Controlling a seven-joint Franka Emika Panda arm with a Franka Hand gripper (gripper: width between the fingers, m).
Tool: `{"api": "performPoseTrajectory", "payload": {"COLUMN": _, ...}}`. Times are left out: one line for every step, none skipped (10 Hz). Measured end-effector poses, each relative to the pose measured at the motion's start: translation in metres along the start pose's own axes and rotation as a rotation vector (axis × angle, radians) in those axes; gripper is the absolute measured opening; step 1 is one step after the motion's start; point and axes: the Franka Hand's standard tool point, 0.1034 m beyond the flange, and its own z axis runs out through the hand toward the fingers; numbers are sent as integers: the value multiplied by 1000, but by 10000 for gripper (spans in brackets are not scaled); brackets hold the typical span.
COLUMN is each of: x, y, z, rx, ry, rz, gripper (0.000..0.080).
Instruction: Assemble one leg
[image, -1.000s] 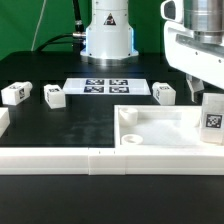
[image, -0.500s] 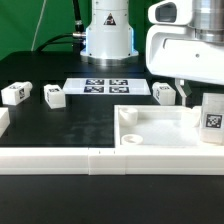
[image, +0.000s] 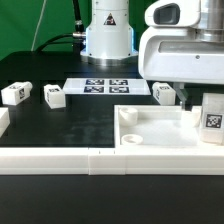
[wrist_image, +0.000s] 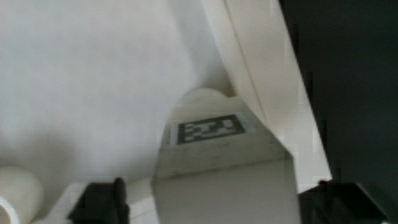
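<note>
You're closing the gripper (wrist_image: 214, 205), leg (wrist_image: 222, 150) sitting centred between its fingers (wrist_image: 102, 205) against the panel (wrist_image: 89, 80) rim; looks like you're going for the pinch.

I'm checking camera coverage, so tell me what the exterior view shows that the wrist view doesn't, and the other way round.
Only the exterior view: the arm's base, the marker board, and four loose legs on the black table. Only the wrist view: the gripper close up, dark fingertips apart on either side of a leg, not gripping it. Both: the white panel and a tagged leg on it, probably the same one.
</note>
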Motion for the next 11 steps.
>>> {"api": "performPoseTrajectory", "payload": {"x": 0, "y": 0, "z": 0, "rx": 0, "ry": 0, "rz": 0, "gripper": 402}}
{"api": "performPoseTrajectory", "payload": {"x": 0, "y": 0, "z": 0, "rx": 0, "ry": 0, "rz": 0, "gripper": 291}}
{"api": "performPoseTrajectory", "payload": {"x": 0, "y": 0, "z": 0, "rx": 0, "ry": 0, "rz": 14, "gripper": 291}}
{"api": "performPoseTrajectory", "payload": {"x": 0, "y": 0, "z": 0, "rx": 2, "ry": -1, "rz": 58, "gripper": 291}}
{"api": "performPoseTrajectory", "payload": {"x": 0, "y": 0, "z": 0, "rx": 3, "ry": -1, "rz": 145, "gripper": 291}}
{"api": "performPoseTrajectory", "payload": {"x": 0, "y": 1, "z": 1, "rx": 13, "ry": -4, "rz": 279, "gripper": 291}}
{"api": "performPoseTrajectory", "payload": {"x": 0, "y": 1, "z": 1, "rx": 19, "ry": -1, "rz": 374, "gripper": 291}}
{"api": "performPoseTrajectory", "payload": {"x": 0, "y": 2, "z": 1, "rx": 25, "ry": -1, "rz": 520, "gripper": 291}}
{"api": "performPoseTrajectory", "payload": {"x": 1, "y": 2, "z": 1, "rx": 24, "ry": 0, "rz": 608, "gripper": 292}}
{"api": "performPoseTrajectory", "payload": {"x": 1, "y": 2, "z": 1, "rx": 26, "ry": -2, "rz": 672, "gripper": 292}}
{"api": "performPoseTrajectory", "payload": {"x": 0, "y": 2, "z": 1, "rx": 24, "ry": -2, "rz": 823, "gripper": 292}}
